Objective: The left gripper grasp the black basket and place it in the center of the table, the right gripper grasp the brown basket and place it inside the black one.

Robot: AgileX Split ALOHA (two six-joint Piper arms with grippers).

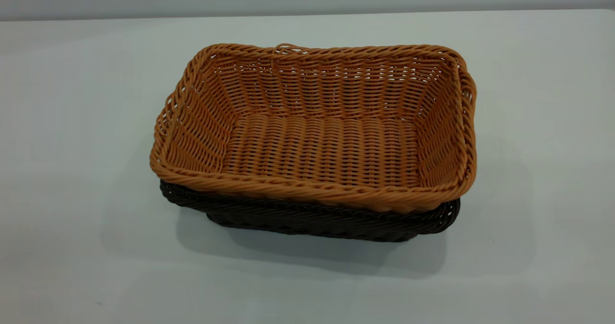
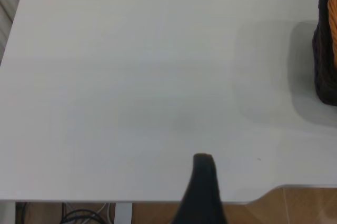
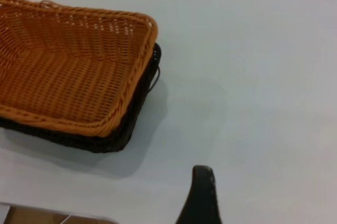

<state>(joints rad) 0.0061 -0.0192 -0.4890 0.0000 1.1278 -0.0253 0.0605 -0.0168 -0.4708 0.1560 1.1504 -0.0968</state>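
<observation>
The brown basket [image 1: 317, 136] is sitting inside the black basket [image 1: 312, 220], and the pair is resting near the middle of the bench [image 1: 72, 170]. Only the dark rim and lower wall of the black one are showing under the orange-tan one. The brown basket is lying a little turned against the black one. The left gripper [image 2: 202, 182] is hanging over a bare part of the bench, well apart from the baskets; the right gripper [image 3: 202, 192] is hanging near them. For both, I cannot tell whether the fingers are open or closed.
</observation>
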